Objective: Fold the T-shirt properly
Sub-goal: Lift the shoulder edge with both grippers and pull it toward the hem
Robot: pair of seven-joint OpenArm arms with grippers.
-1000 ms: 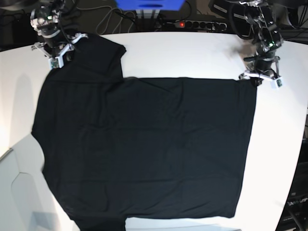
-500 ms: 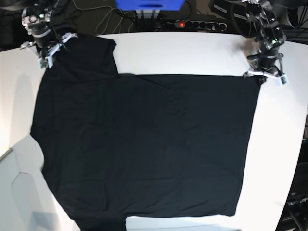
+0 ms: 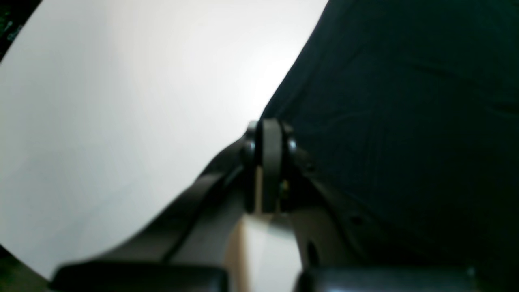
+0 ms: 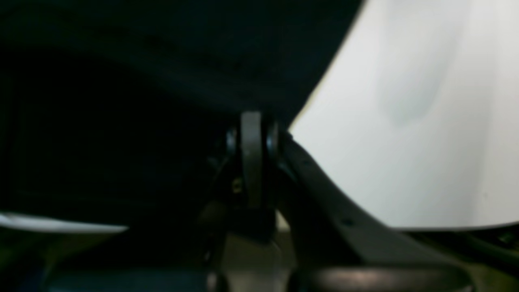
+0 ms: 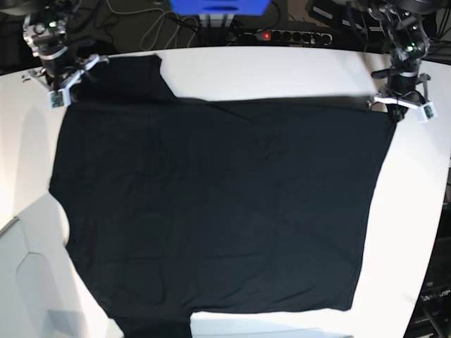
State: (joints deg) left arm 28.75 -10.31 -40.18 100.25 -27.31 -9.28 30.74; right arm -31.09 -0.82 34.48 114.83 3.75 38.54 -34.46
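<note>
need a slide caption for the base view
Both tools pinch far corners of the black T-shirt spread on the white table.

The T-shirt (image 5: 211, 204) covers most of the desk (image 5: 282, 74). Bare strips stay open along the far edge and the right side. A power strip (image 5: 285, 35) and cables lie behind the far edge.

Two black-and-grey arms, upper corners of the base view.
Left gripper (image 5: 402, 107) and right gripper (image 5: 62, 83): dark curved fingers, white tagged tips; green lights up the arms.
</note>
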